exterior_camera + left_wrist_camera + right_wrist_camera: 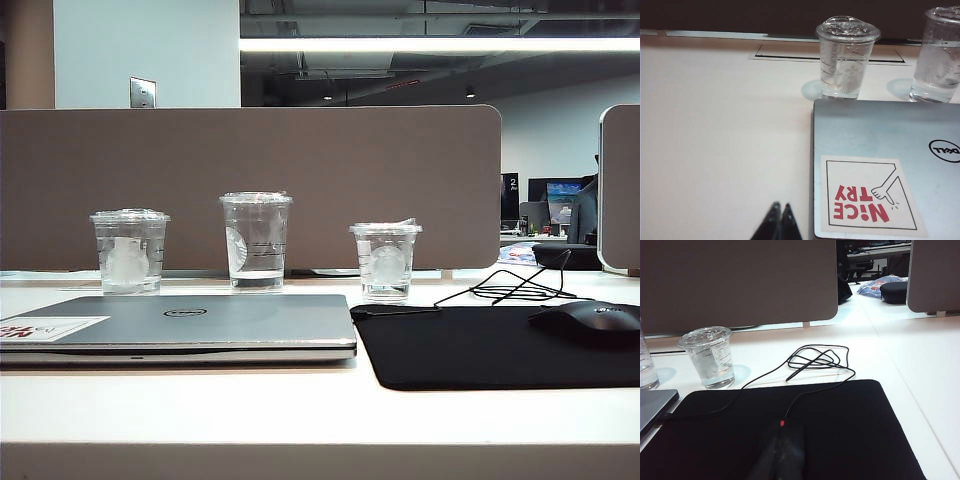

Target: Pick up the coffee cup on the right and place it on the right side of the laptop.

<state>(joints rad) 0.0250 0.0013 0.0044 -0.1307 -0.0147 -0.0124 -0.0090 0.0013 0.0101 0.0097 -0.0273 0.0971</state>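
Exterior view: neither gripper shows. The cup [386,261] stands at 12 o'clock from the mat's [500,345] near-left corner, right of the tall cup [256,241] and just behind the laptop's [190,325] right edge. I judge the reach has not begun; approach level and close around the cup's lower wall, since thin plastic holding water will buckle.

Left wrist view: the left gripper [779,224] is closed, empty, at 9 o'clock of the laptop's sticker [867,195].

Right wrist view: the right gripper [782,450] is closed over the mat; the cup sits at 11 o'clock from it, clear, lidded, part full. Open wide first and avoid the cable [815,360].
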